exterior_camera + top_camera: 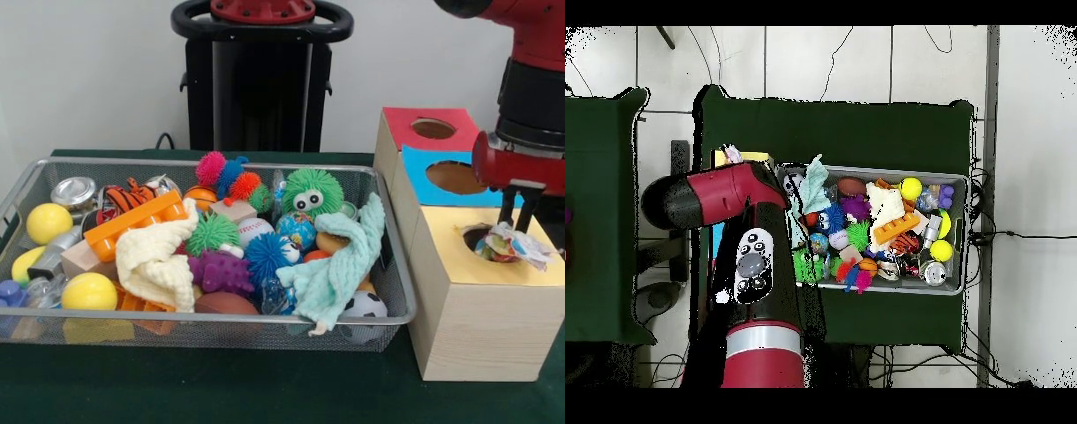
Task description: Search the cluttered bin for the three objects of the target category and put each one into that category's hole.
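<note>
The wire mesh bin (221, 319) sits on the green table, full of toys; it also shows in the overhead view (957, 180). My gripper (517, 221) hangs just above the yellow-faced box's hole (475, 236) at the right. Its fingers (507, 208) are closed. A heart-printed white cloth (514, 246) lies bunched in and over the hole, right under the fingertips; it also shows in the overhead view (731, 154). No other heart-printed cloth shows among the toys. In the overhead view the arm hides the gripper.
A mint-green cloth (340, 265) hangs over the bin's right front corner. A cream-yellow cloth (159, 256) lies in the middle left. The blue-faced box (450, 177) and the red-faced box (430, 128) stand behind the yellow-faced one (494, 269).
</note>
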Motion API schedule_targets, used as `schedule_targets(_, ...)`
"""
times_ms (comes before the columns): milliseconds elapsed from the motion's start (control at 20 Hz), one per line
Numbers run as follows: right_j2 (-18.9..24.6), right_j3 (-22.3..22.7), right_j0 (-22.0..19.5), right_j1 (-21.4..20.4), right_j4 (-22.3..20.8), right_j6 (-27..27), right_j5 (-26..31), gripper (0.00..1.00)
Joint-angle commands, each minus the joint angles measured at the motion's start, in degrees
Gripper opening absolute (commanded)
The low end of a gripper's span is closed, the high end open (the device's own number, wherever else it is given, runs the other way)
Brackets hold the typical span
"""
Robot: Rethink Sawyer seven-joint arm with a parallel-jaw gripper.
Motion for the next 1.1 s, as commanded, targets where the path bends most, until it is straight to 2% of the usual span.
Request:
schedule_targets(50,1.7,5.1,0.03,2.57,-0.81,5.85,-3.53,0.0)
schedule_targets(300,2.13,3.22,-0.66,4.29,-0.13,4.43,-1.03,0.0)
schedule_targets(500,2.21,1.97,-1.55,5.47,0.03,2.16,4.36,0.0)
schedule_targets(800,-0.29,-1.73,-1.07,8.08,-1.68,0.15,11.69,0.0)
schedule_targets(1100,-0.89,-1.35,-1.03,8.9,-2.25,0.02,11.74,0.0)
